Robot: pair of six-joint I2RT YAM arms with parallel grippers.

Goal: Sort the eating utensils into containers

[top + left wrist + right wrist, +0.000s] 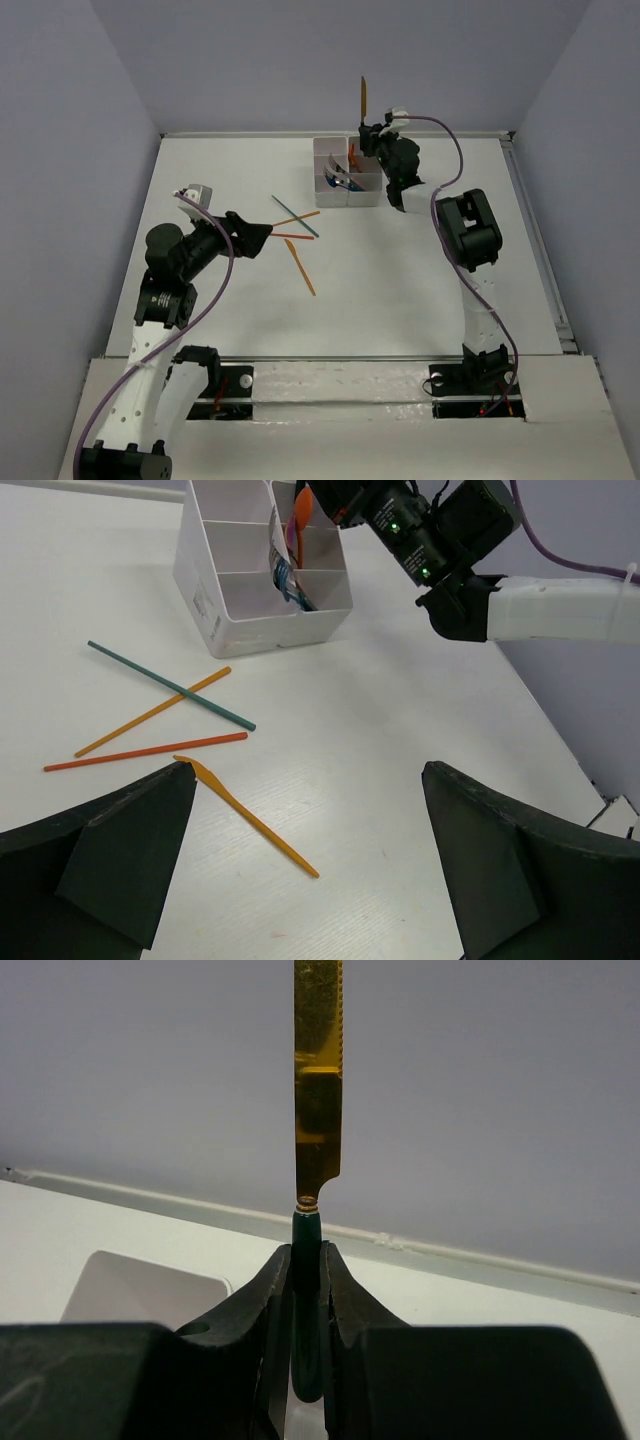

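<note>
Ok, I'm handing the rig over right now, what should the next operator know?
Right gripper: shut on a yellow-bladed knife, held upright at the white bins.
Left gripper: open, empty, hovering near the loose pieces.
Done: orange spoon and a bluish piece stand in the bins.
To do: bin the knife, then the teal stick, orange stick, red-orange stick and slim orange utensil lying on the table.

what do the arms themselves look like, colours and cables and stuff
Both the left arm and right arm have bulky black joints with white links near the bases. A purple cable loops loosely along each. The fingers are matte black, broad and wedge-shaped. Small green lights glow on the right arm's black housing, and a pale boxy camera sits by each wrist.
</note>
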